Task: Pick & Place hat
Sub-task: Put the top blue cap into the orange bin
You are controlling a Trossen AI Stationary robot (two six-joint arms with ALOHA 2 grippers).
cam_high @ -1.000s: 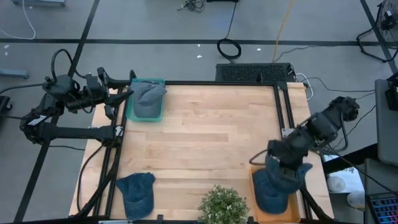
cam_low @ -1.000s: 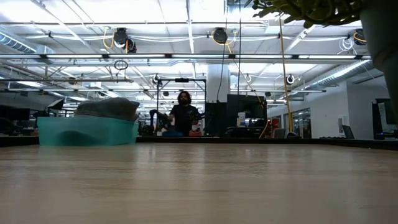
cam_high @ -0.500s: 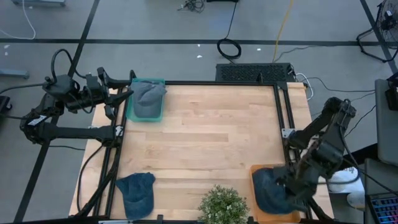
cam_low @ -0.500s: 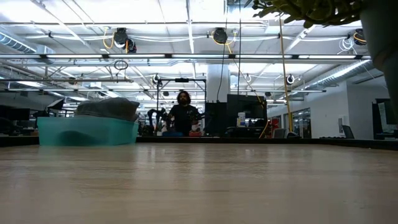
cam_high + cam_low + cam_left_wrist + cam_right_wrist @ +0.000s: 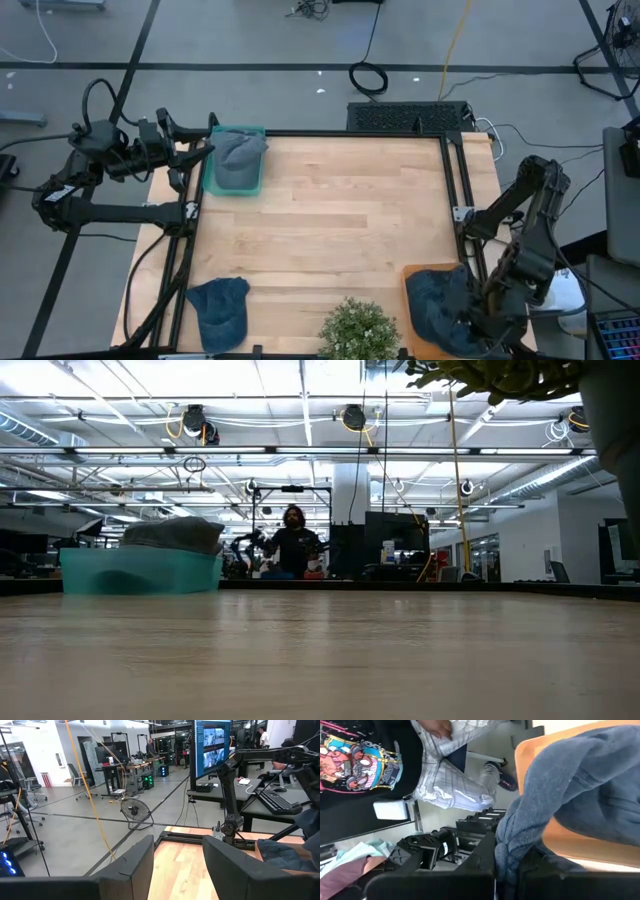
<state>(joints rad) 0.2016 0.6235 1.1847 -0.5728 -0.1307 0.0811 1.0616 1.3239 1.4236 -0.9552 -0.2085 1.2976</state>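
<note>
The right gripper [image 5: 470,335], clamped on the blue fabric hat [image 5: 435,305], had lowered it from above into the orange tray [image 5: 412,275]. The teal bin [image 5: 214,185] held a grey hat [image 5: 240,150]. Left gripper [image 5: 200,140] waited half-open.

the right gripper [image 5: 470,325] has swung from above the orange tray [image 5: 412,276] at the worktop's near right corner out to that tray's right edge, its arm now folded beside the worktop. the blue hat [image 5: 432,300] it pinches has come down with it, from hanging above the tray to lying spread across it. beyond the far edge, the person [image 5: 292,545] has shifted their arms.
</note>
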